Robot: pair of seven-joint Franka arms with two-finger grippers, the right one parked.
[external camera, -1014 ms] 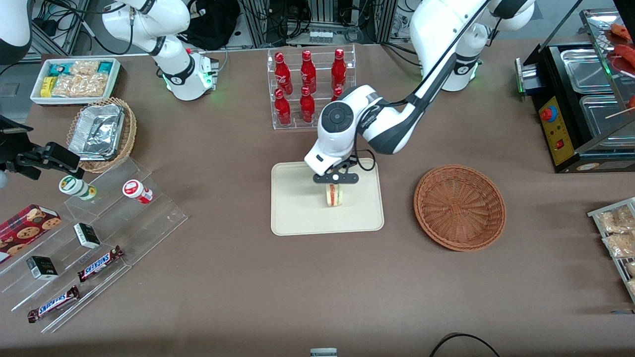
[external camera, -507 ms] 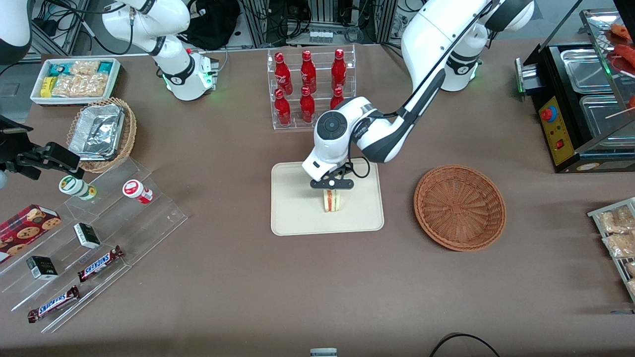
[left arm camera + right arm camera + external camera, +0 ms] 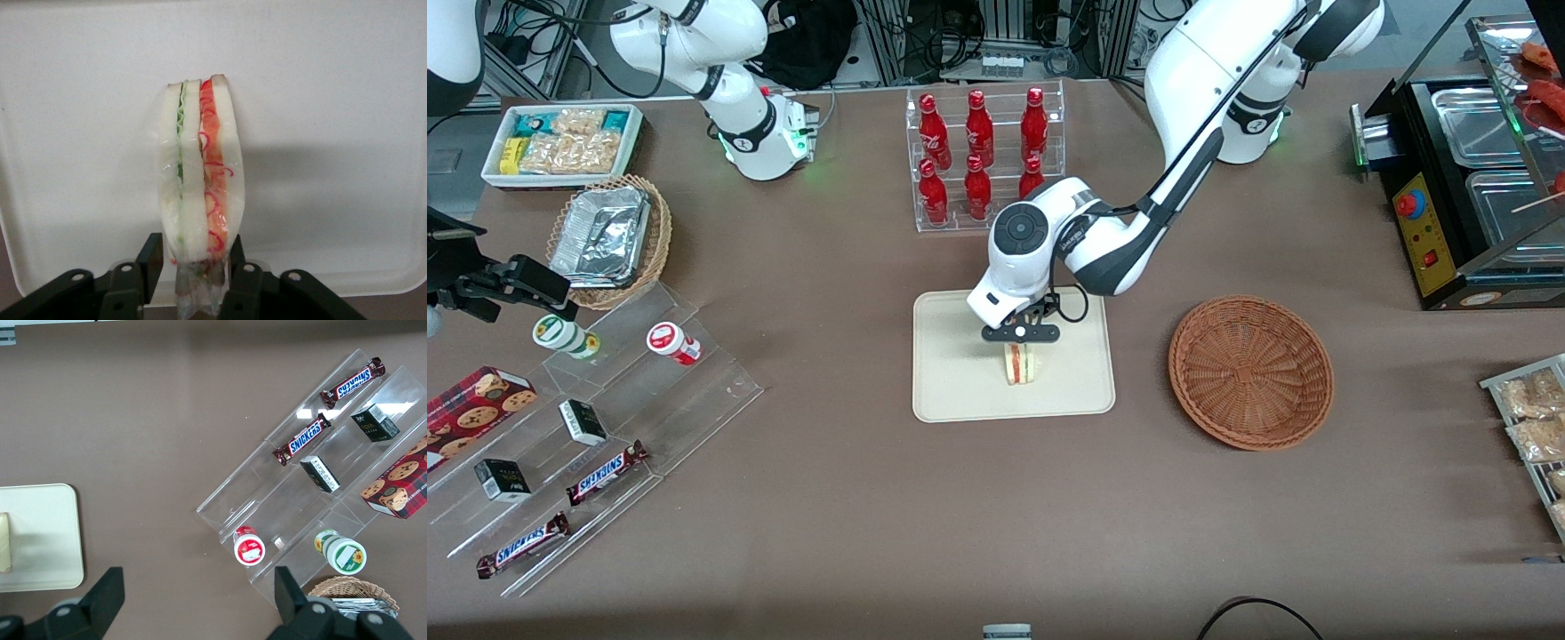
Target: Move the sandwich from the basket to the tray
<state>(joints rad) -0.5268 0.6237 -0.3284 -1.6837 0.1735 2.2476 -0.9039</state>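
The sandwich [image 3: 1020, 364] stands on edge over the middle of the cream tray [image 3: 960, 391], its lower end at or just above the tray floor. My left gripper [image 3: 1020, 347] is right above it, shut on the sandwich's upper wrapped end. In the left wrist view the black fingertips [image 3: 153, 250] press on both sides of the sandwich [image 3: 200, 173], whose green and red-orange filling faces the camera against the tray [image 3: 333, 80]. The reddish-brown basket [image 3: 1251, 371] lies empty beside the tray, toward the working arm's end. The right wrist view shows the tray's corner [image 3: 40, 533] and a sliver of sandwich [image 3: 4, 542].
A clear rack of red bottles [image 3: 978, 160] stands farther from the front camera than the tray, close to my forearm. Toward the parked arm's end are a clear stepped stand with snack bars [image 3: 605, 471] and a tan basket holding foil [image 3: 609, 238]. A black warmer [image 3: 1467, 196] is at the working arm's end.
My gripper carried the sandwich a little toward the parked arm's end and lowered it toward the tray; the last half second shows only a small further drop.
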